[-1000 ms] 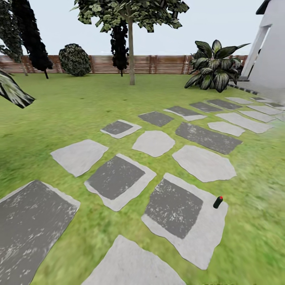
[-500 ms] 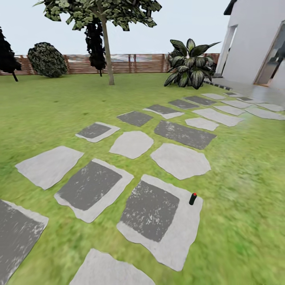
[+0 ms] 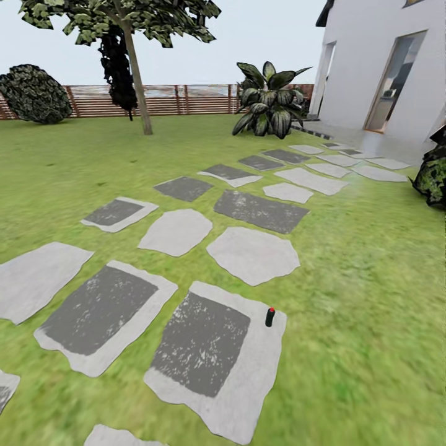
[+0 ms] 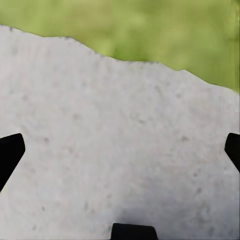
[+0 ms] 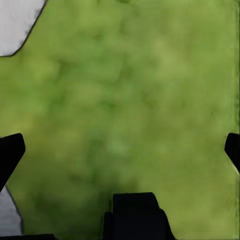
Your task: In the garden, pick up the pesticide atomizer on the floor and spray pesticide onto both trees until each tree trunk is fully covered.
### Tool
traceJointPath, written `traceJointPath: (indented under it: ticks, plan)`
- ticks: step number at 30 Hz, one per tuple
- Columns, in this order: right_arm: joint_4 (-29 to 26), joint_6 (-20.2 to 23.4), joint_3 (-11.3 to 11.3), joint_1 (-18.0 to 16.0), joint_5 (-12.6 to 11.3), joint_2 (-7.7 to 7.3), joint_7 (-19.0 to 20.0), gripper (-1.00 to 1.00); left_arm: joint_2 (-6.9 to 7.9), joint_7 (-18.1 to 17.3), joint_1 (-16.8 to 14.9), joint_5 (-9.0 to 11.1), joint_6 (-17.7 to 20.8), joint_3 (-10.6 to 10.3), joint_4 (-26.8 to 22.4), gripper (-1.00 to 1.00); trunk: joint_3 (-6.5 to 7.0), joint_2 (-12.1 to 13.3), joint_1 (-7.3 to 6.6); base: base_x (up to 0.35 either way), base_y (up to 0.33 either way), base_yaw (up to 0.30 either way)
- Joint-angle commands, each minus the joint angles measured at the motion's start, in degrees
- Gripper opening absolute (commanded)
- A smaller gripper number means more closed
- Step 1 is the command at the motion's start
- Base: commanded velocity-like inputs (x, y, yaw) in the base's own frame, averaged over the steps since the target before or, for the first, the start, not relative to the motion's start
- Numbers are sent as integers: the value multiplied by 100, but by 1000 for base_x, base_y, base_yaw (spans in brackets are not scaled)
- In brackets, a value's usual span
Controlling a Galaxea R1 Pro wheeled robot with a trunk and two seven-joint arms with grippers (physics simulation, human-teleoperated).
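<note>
The sprayer (image 3: 270,317) stands upright on a pale paving slab (image 3: 260,365), close to that slab's far right corner, just beside the slab's dark centre patch and near the edge where the lawn (image 3: 365,279) begins. It is dark with a small red top. More slabs run in a loose path away toward the white house (image 3: 384,68) on the right. At the far side of the lawn stands a thin-trunked tree (image 3: 137,80), a round shrub (image 3: 34,94) and a big broad-leaved plant (image 3: 267,102), all before the brown slat fence (image 3: 186,99). My left hand (image 4: 120,150) hangs over pale stone with its fingers spread wide, holding nothing. My right hand (image 5: 120,150) hangs over grass, fingers equally wide and empty.
</note>
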Motion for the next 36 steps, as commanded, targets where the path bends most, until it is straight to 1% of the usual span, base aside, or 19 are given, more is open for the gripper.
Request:
traceJointPath:
  ticks: [1,3,4,5,6,9,28,36]
  plan:
    - [2,0,2,0,3,-28,1,100,0,0,0,0,0,0,1,100,0,0,0,199,-267,-14]
    - [35,0,7,0,6,-107,5,100,-1,0,0,0,0,0,-2,100,0,0,0,199,-267,-7]
    - [275,-113,3,0,1,-209,10,100,0,0,0,0,0,0,1,100,0,0,0,198,-267,-1]
    - [307,-187,2,0,0,-218,10,100,0,0,0,0,0,0,0,100,0,0,0,197,-267,-1]
    - [341,-396,2,0,-2,-228,11,100,0,0,1,0,0,0,0,100,0,0,0,193,-267,0]
    - [320,-564,1,0,-33,-211,-3,100,1,0,0,4,0,0,-5,100,0,0,0,179,-267,0]
    - [309,-580,-7,0,-33,-207,-7,100,1,0,0,9,0,0,3,100,0,0,0,164,-265,0]
    - [306,-573,0,0,-34,-208,-7,100,1,0,7,9,0,0,3,100,0,0,0,220,-157,0]
